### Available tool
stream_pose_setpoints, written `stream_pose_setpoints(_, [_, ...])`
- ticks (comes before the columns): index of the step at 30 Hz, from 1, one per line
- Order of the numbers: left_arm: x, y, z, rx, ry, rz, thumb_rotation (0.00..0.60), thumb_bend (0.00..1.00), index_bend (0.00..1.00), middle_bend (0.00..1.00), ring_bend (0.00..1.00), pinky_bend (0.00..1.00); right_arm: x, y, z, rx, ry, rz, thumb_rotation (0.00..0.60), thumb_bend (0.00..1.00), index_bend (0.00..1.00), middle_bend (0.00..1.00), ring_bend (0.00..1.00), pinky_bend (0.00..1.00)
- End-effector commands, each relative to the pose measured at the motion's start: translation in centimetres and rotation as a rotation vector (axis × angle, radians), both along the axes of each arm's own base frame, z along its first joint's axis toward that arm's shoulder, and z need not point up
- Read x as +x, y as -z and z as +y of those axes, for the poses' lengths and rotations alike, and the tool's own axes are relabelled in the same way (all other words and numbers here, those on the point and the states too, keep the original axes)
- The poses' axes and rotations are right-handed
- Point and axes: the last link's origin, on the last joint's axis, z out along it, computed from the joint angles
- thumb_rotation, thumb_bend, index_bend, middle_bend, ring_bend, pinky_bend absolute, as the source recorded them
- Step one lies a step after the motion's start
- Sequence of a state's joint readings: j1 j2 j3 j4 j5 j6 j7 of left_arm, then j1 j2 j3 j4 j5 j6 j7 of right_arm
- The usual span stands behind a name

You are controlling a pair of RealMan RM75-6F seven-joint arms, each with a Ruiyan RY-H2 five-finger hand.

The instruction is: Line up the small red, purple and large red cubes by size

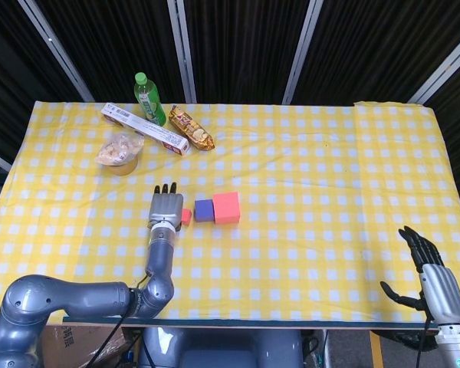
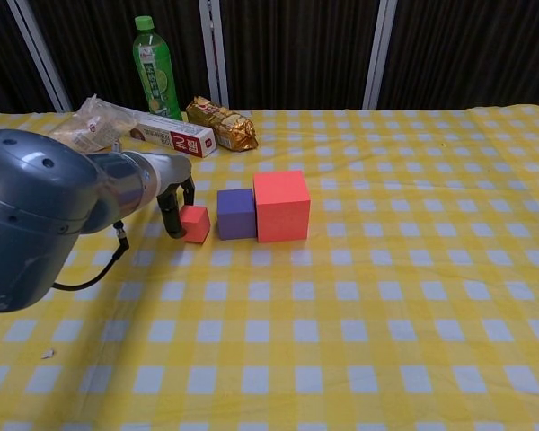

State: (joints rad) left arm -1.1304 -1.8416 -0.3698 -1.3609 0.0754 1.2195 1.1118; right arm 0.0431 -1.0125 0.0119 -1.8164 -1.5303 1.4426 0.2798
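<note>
My left hand (image 1: 165, 207) (image 2: 173, 205) grips the small red cube (image 1: 185, 216) (image 2: 196, 223) just left of the purple cube (image 1: 204, 210) (image 2: 236, 213). A narrow gap separates the two. The purple cube touches the large red cube (image 1: 226, 207) (image 2: 281, 205) on its right, and the three stand in one row on the checked cloth. My right hand (image 1: 433, 276) hangs open off the table's near right corner, holding nothing.
At the back left stand a green bottle (image 1: 146, 100) (image 2: 156, 67), a long white box (image 1: 143, 129) (image 2: 172, 135), a snack packet (image 1: 191, 128) (image 2: 221, 123) and a bagged cup (image 1: 119, 152) (image 2: 91, 119). The yellow checked table (image 1: 330, 192) stretches wide to the right.
</note>
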Motion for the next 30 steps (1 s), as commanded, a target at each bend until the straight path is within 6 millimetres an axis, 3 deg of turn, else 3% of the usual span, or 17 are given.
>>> stream_pose_setpoints(1, [0.24,0.20,0.07,0.006,0.001,-0.007,0.600,0.43,0.46,0.00,0.00,0.00,0.01,0.01,0.02,0.001,0.000,0.000,0.600,0.31,0.00,0.00,0.00,0.00])
stream_pose_setpoints(30, [0.30,0.00,0.43,0.042,-0.018,-0.017,0.600,0.43,0.46,0.00,0.00,0.00,0.10,0.00,0.10,-0.001,-0.007,-0.001,0.600,0.31,0.00,0.00,0.00,0.00])
